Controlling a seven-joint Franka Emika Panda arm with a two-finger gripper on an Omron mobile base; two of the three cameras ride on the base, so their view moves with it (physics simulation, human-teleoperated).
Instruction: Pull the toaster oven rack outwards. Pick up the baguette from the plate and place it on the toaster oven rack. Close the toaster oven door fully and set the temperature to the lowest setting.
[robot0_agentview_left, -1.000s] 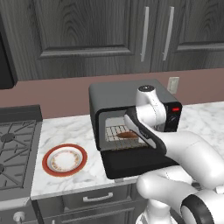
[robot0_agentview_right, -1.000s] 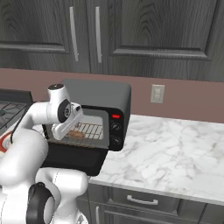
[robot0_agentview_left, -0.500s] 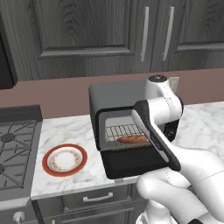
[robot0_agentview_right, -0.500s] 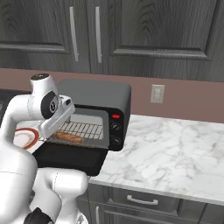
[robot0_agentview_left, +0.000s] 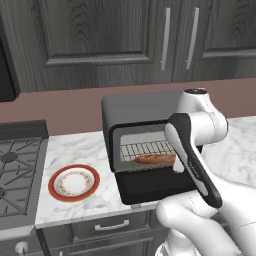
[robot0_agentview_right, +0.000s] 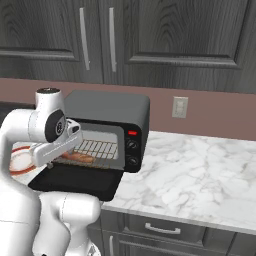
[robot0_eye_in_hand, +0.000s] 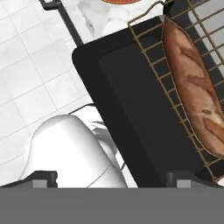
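The toaster oven (robot0_agentview_left: 141, 111) stands on the counter with its door (robot0_agentview_left: 155, 186) lying open and flat. The rack (robot0_agentview_left: 146, 149) is pulled out over the door, and the baguette (robot0_agentview_left: 155, 159) lies along its front edge, free of any grip. In the hand view my gripper (robot0_eye_in_hand: 113, 179) hangs open above the door (robot0_eye_in_hand: 131, 109), with its fingertips (robot0_eye_in_hand: 43, 177) far apart and nothing between them. The baguette (robot0_eye_in_hand: 197, 92) and rack (robot0_eye_in_hand: 148, 57) sit up and to the right of it. The plate (robot0_agentview_left: 74, 182) rests bare to the oven's left.
A stove (robot0_agentview_left: 15, 165) borders the counter on the left. The oven's knobs (robot0_agentview_right: 131, 152) and red light (robot0_agentview_right: 132, 133) sit on its right face. Marble counter (robot0_agentview_right: 190, 175) stretches to the right, and dark cabinets (robot0_agentview_left: 100, 40) hang above. A drawer handle (robot0_eye_in_hand: 65, 22) shows below the counter edge.
My hand has drawn back and up from the oven cavity, leaving the baguette on the rack. The arm's upper part has swung towards the oven's knob side.
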